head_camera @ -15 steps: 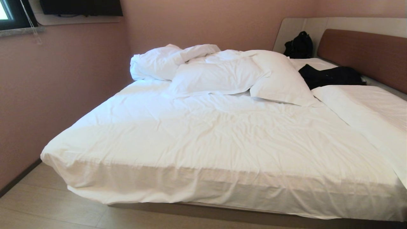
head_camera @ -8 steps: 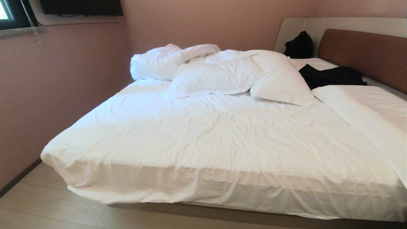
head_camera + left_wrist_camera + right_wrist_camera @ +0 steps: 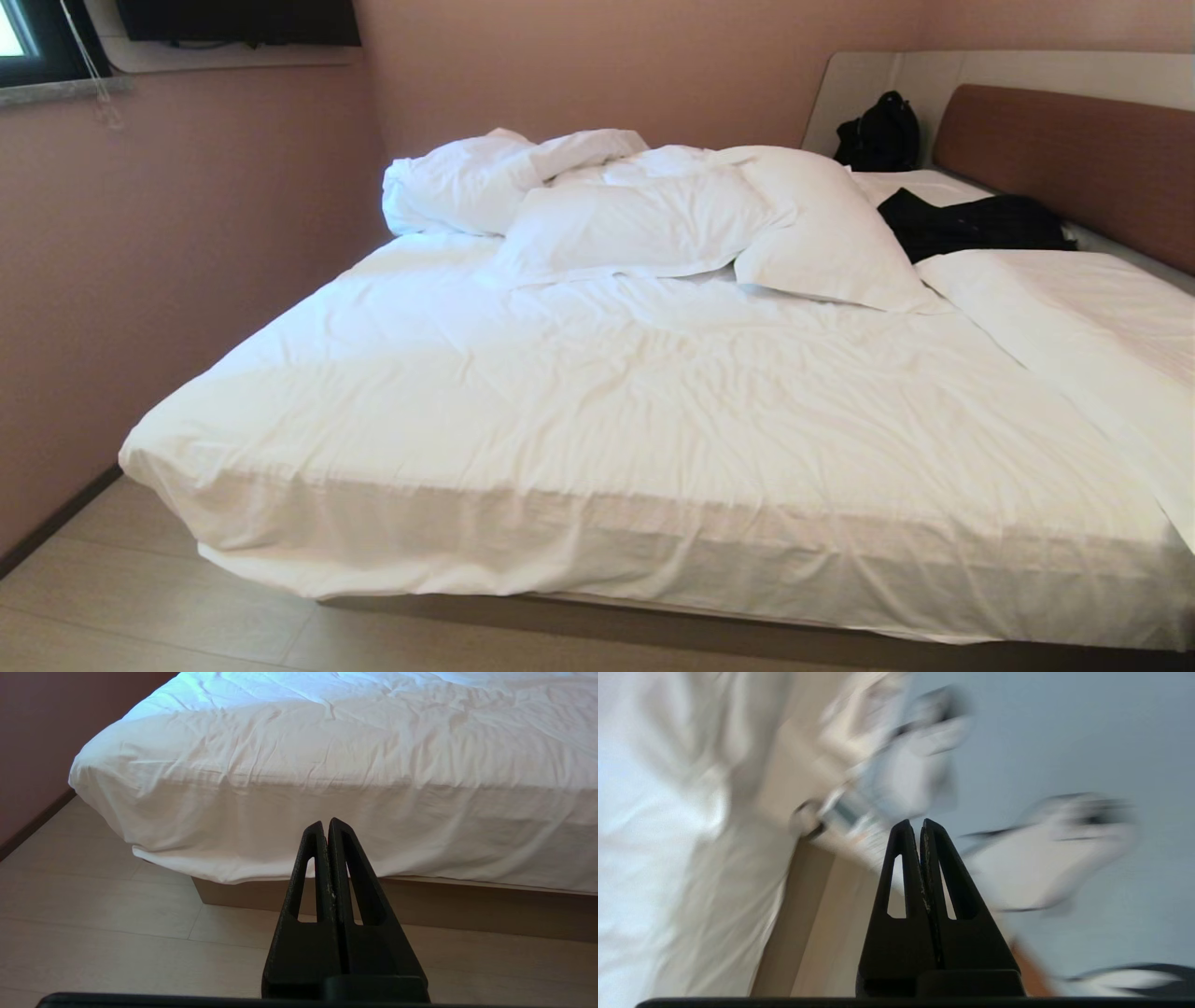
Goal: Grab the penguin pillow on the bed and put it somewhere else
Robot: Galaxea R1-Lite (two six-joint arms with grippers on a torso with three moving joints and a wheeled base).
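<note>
- In the head view we see the wide bed [image 3: 597, 411] with its crumpled white sheet, brown padded headboard [image 3: 1074, 159] and beige surround; neither arm shows there.
- Plain white pillows [image 3: 653, 224] and a bunched white duvet [image 3: 485, 177] are heaped at the far side of the mattress, against the pink wall.
- A black garment [image 3: 971, 224] lies on the sheet near the headboard, and a black bag [image 3: 876, 133] leans in the corner of the surround.
- The left gripper [image 3: 325, 826] hangs low in front of the bed's near edge, over the pale wood floor [image 3: 93, 933]; its two black fingers are pressed together with nothing between them.
- The right gripper [image 3: 915, 826] also has its fingers pressed tight together, and no fabric is pinched at the tips.
- The light-blue penguin pillow [image 3: 1064, 765], printed with black-and-white penguins, fills the space right beyond that gripper. The wrist picture is smeared, so we can only say the pillow seems close to the fingertips, not whether it touches them.
- Beside the pillow in that view run white bedding and a wood-coloured strip.
</note>
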